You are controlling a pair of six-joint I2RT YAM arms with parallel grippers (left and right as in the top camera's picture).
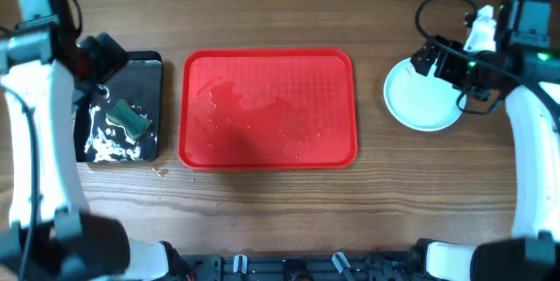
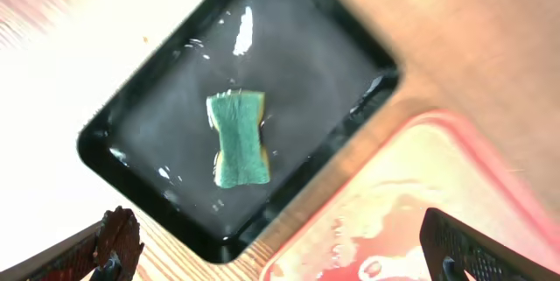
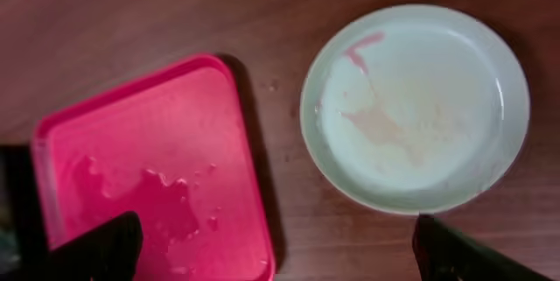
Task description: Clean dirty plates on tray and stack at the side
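Note:
The red tray (image 1: 268, 110) lies mid-table with wet red smears and no plates on it; it also shows in the left wrist view (image 2: 411, 202) and the right wrist view (image 3: 149, 167). A pale aqua plate (image 1: 422, 97) rests on the table right of the tray, topmost; any plates under it are hidden. In the right wrist view the plate (image 3: 416, 106) bears faint pink smears. My right gripper (image 3: 276, 250) is open and empty above the table beside the plate. My left gripper (image 2: 280, 250) is open and empty above the black tray's corner.
A glossy black tray (image 1: 122, 110) with water stands left of the red tray, with a green and yellow sponge (image 1: 131, 119) in it, also in the left wrist view (image 2: 238, 138). Small drips lie on the wood (image 1: 162, 172) near its front corner.

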